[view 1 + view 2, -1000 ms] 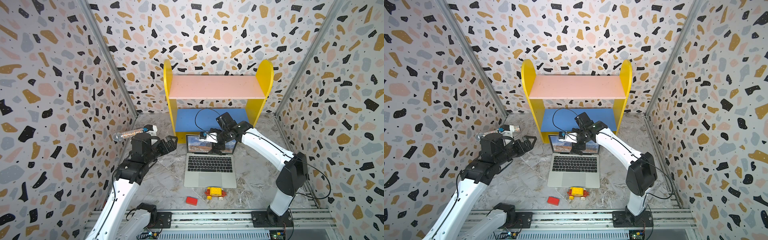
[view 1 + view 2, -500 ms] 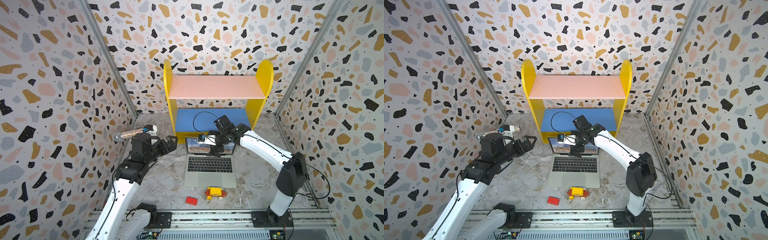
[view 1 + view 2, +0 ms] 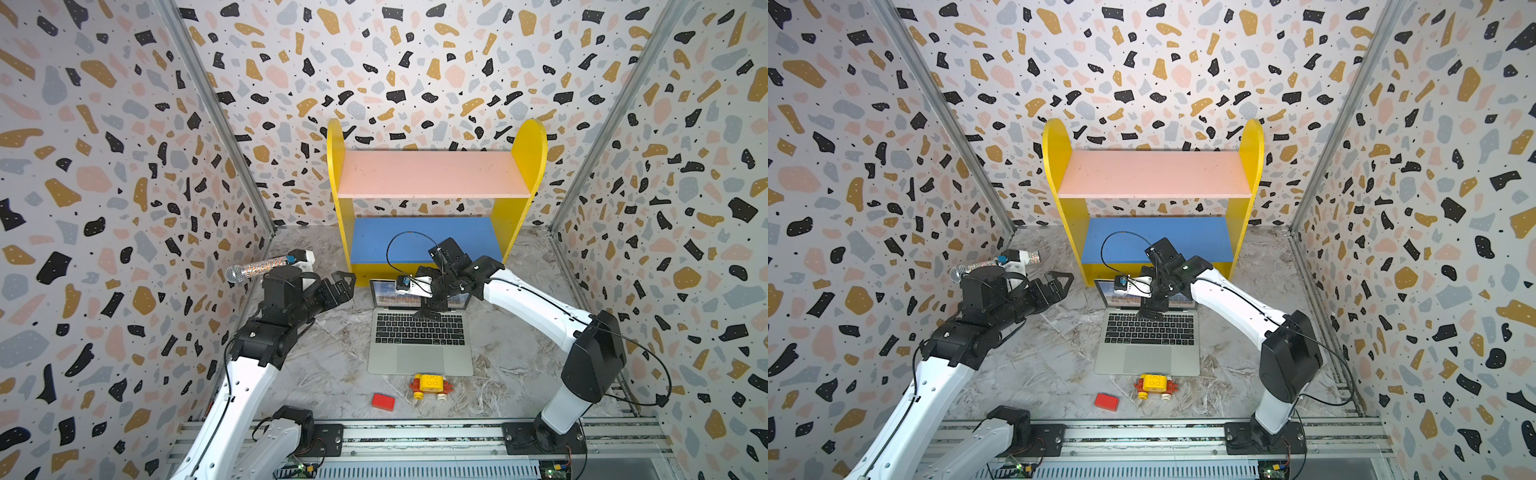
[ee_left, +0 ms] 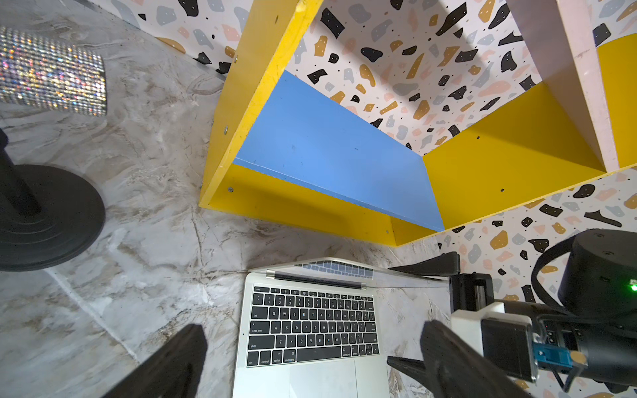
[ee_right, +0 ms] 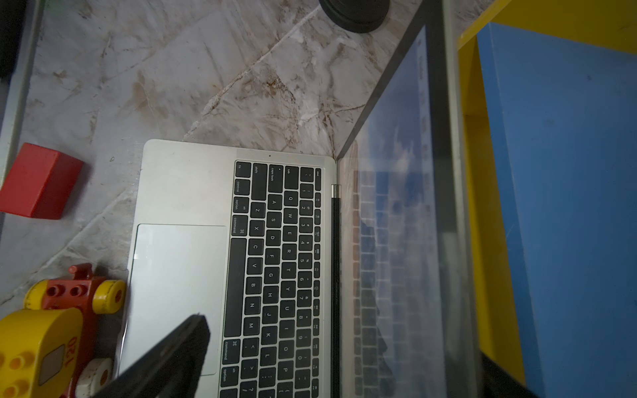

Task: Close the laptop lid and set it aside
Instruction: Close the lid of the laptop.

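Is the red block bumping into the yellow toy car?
Apart. Both top views show bare marble floor between the red block and the yellow toy car. The right wrist view shows the same gap.

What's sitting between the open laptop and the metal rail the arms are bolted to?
Two toys, in both top views: a yellow toy car just off the front edge of the laptop, and a red block nearer the rail.

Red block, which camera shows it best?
The right wrist view: the red block fills a large area, top and side faces clear. Both top views show the red block whole but small, near the toy car. The left wrist view does not show it.
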